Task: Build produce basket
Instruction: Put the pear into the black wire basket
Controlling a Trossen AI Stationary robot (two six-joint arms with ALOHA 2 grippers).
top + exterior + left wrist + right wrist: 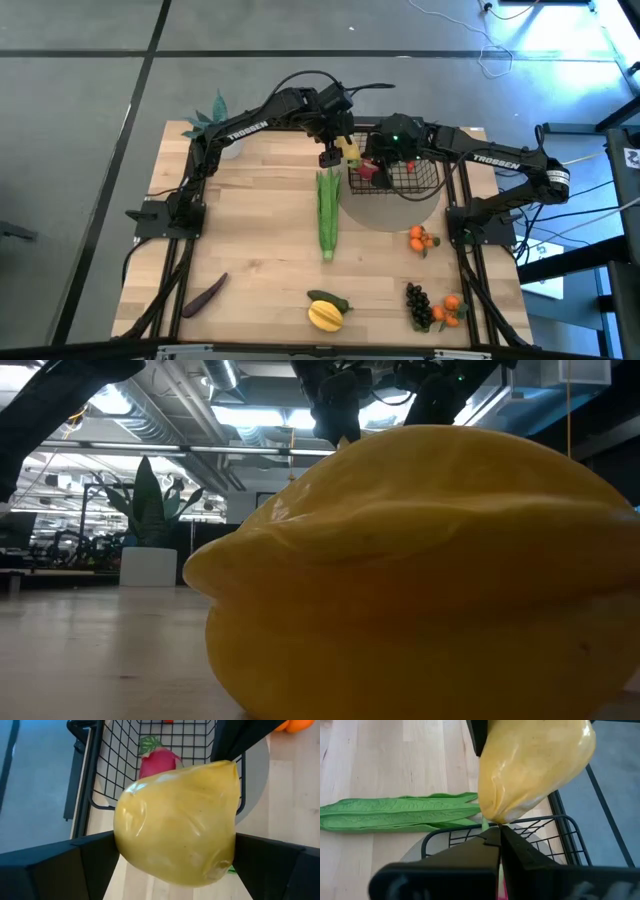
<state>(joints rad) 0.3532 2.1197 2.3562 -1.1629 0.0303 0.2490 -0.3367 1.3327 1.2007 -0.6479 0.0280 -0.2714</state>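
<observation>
- There is one basket point(408, 178). It sits on a round grey mat point(390, 210) at the far side of the table point(260, 250).
- One red radish point(159, 762) lies inside the basket.
- One long green corn point(328, 212) lies flat on the table, just beside the basket.
- One yellow mango point(177, 822) is up in the air, right at the basket's edge on the corn side.
- The left claw point(332, 152) holds the mango, one finger on each side.
- The right claw point(499, 840) is over the basket with its fingers pressed together. Its tip is just under the mango. It may touch the mango, but that is hard to tell.
- Near the front edge there is one yellow star-shaped fruit point(325, 316), one green pepper point(330, 300), one bunch of dark grapes point(419, 305) and one purple eggplant point(205, 295).
- Two small clumps of oranges lie on the right, one point(422, 238) near the mat and one point(453, 306) by the grapes.
- One plant point(212, 122) stands at the far left corner.
</observation>
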